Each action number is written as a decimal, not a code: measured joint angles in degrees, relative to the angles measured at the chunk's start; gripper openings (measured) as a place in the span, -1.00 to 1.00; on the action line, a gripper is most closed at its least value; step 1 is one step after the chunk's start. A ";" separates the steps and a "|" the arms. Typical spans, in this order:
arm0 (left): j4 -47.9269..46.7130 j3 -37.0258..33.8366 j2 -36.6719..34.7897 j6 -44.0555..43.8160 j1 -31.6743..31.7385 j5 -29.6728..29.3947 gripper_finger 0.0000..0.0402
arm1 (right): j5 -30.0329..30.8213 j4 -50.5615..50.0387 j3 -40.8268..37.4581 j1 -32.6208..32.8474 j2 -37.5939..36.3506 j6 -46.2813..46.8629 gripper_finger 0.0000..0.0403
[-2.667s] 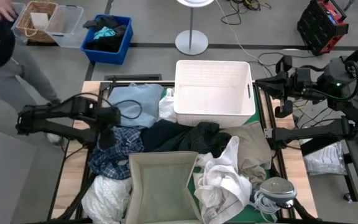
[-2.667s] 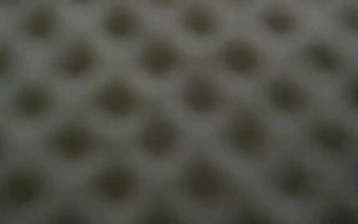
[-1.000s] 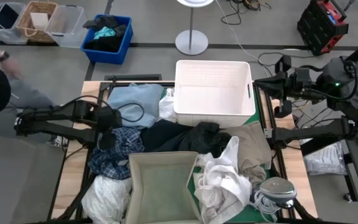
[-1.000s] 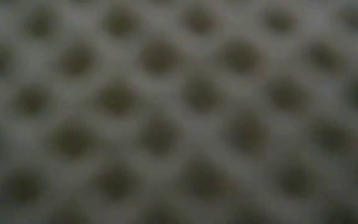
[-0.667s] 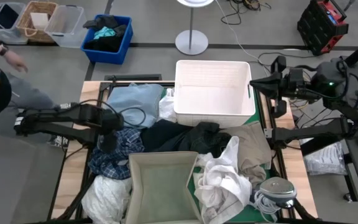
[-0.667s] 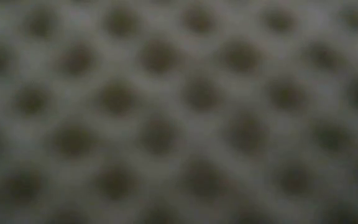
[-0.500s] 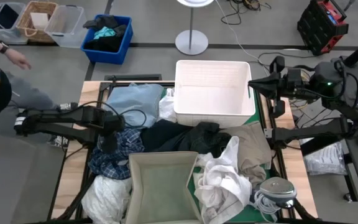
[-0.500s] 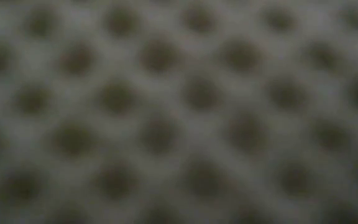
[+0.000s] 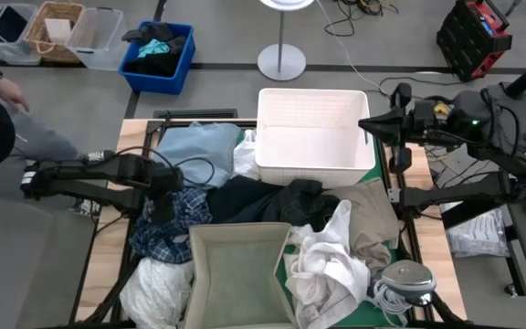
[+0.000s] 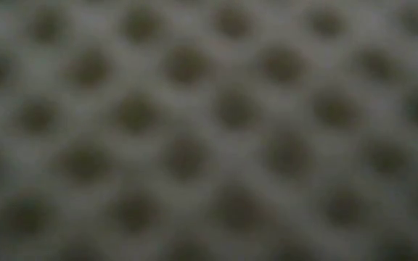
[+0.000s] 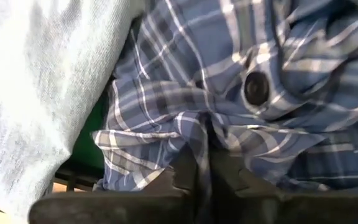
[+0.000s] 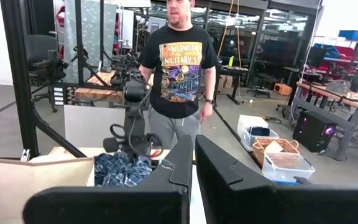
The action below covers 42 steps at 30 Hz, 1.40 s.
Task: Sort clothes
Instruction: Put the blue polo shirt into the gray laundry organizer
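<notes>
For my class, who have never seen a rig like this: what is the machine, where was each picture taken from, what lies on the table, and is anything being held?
This is a robot with two dark arms at a table. The high view looks straight down. The low view shows only a blurred dotted surface. Each wrist view looks past that arm's own fingers. On the table lie clothes, among them a light blue shirt, plus a white basket and a beige bin. The left gripper is shut on the blue plaid shirt. The right gripper, shut and empty, is beside the basket. A person stands beyond.
</notes>
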 joint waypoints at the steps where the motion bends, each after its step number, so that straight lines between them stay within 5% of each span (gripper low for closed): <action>1: -0.33 1.07 0.00 -0.18 -0.02 -0.02 -0.99 | 0.01 0.00 0.00 0.02 0.01 0.00 -0.94; 23: -4.87 41.18 -0.07 -6.44 -0.04 -11.64 -1.00 | -0.04 2.76 0.00 0.02 4.49 2.26 -0.94; 27: -1.95 45.36 0.08 -5.03 -0.04 -13.76 -1.00 | 0.09 4.54 0.00 0.00 5.78 9.09 -0.94; 42: 10.63 56.50 6.67 3.13 -0.06 -15.77 -1.00 | 1.16 9.19 0.91 0.00 7.43 9.88 -0.94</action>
